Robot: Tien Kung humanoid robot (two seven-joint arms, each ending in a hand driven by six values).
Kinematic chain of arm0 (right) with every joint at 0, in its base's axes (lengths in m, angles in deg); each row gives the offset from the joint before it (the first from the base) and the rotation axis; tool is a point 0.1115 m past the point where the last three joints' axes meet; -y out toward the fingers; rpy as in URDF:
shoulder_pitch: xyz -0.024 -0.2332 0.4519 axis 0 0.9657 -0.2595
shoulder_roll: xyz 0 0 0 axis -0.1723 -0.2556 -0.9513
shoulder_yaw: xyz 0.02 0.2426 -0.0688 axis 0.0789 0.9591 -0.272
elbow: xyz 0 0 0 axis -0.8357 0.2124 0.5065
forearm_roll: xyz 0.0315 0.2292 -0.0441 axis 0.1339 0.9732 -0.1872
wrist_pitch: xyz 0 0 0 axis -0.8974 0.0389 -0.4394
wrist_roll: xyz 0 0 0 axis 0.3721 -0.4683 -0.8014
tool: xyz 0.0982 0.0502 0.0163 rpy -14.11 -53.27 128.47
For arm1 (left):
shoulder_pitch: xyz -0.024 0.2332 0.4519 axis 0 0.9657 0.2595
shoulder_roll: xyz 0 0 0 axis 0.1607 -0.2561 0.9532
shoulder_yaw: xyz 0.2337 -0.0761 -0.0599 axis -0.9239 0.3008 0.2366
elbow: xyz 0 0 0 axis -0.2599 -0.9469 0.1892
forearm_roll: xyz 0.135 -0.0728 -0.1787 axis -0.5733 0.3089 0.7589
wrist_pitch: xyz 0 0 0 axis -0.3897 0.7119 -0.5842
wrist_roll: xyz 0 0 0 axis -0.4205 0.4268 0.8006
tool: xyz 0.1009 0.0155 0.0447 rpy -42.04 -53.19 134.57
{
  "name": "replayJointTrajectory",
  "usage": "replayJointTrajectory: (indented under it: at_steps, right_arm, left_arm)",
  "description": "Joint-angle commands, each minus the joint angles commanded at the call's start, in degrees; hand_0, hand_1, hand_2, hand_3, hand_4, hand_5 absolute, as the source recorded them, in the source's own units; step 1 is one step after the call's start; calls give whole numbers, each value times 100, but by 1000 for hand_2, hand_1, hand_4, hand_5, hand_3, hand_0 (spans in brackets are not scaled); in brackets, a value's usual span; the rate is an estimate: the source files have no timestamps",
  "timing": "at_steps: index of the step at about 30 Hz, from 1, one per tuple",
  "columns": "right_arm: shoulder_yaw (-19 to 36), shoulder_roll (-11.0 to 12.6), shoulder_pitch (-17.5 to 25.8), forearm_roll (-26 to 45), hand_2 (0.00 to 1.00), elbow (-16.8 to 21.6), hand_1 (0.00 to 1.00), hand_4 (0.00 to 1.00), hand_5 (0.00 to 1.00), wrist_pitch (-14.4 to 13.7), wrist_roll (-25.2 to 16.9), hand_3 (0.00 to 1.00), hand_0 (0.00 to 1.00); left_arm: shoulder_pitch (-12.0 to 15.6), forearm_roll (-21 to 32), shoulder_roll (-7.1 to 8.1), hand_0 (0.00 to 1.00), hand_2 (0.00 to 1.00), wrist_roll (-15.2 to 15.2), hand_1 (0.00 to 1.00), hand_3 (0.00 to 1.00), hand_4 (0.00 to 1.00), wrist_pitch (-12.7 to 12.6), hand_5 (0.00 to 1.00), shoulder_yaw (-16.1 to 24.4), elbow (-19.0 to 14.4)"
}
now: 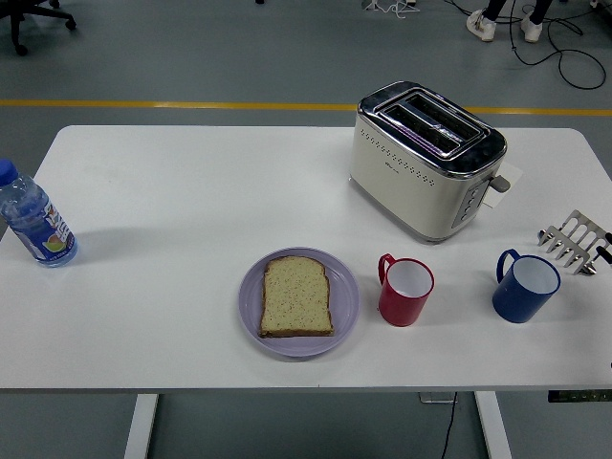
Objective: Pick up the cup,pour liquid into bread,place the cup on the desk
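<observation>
From the head view, the red cup (406, 291) stands upright on the tabletop (172, 191), just right of the bread (297, 296) on its purple plate (345, 316). Of the robot hands, only one's fingertips show, at the right edge, so their state cannot be told. The nearby blue cup (525, 287) might get grabbed by mistake.

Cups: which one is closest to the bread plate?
The red cup, just right of the purple plate; the blue cup stands farther right.
</observation>
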Motion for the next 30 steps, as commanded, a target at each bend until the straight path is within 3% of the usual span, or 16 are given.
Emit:
replayJointTrajectory:
  at_steps: [9,10,12,30]
  right_arm:
    - [-24,-16,-38,-218,692,-40,678,504,589,51,157,637,704]
    - [-35,-14,-41,-239,689,-41,673,495,534,44,181,630,695]
    - [-57,-13,-49,-285,689,-45,673,495,534,28,220,630,695]
    - [-68,-39,-81,-344,687,-55,671,489,517,-111,173,626,689]
  left_arm:
    - [-24,-13,-7,639,665,2,649,564,335,1,841,55,0]
    - [-25,-14,-6,639,665,2,649,564,334,0,841,59,0]
    - [-28,-15,-4,639,665,2,649,564,334,-1,841,67,1]
    - [-49,-38,-9,639,665,3,649,564,332,-1,840,118,-4]
